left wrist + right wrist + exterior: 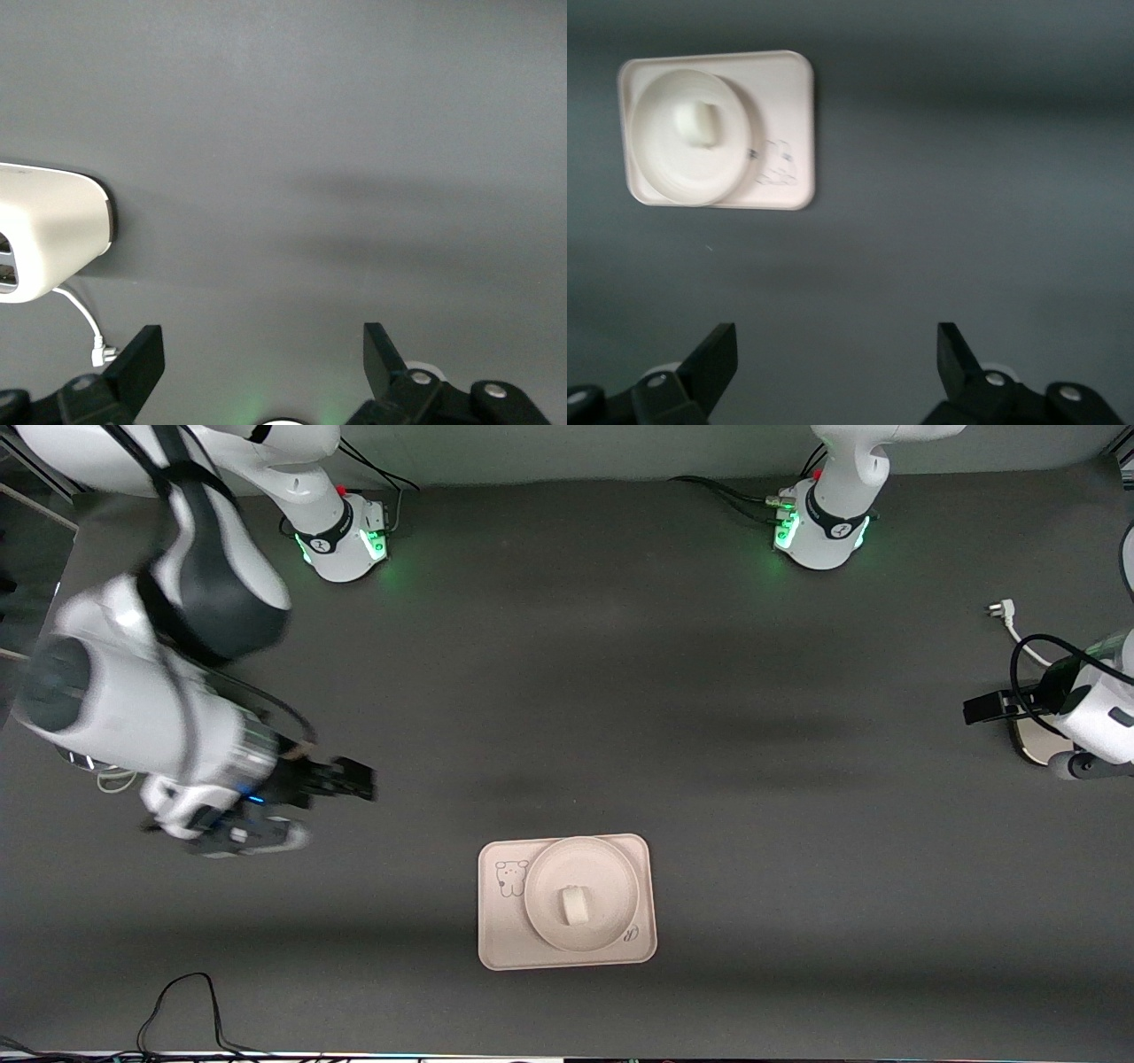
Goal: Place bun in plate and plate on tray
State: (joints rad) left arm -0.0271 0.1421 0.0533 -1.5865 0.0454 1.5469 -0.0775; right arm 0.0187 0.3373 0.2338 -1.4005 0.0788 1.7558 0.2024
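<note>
We note the bun [575, 904] lying in the plate [620, 868], which sits on the tray [496, 939]. Right gripper [837, 359] hangs spread and empty over bare table toward the right arm's end. Left gripper [264, 359] waits, also spread, at the left arm's end.

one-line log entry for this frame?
bun in plate | plate on tray | right gripper open, over bare table toward right arm's end | left gripper open, waiting at left arm's end

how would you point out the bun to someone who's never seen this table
Find the cream rectangular tray on the dark table, nearer the front camera. A round plate sits on it, and the bun is the small off-white oblong lump in the plate's middle.
</note>
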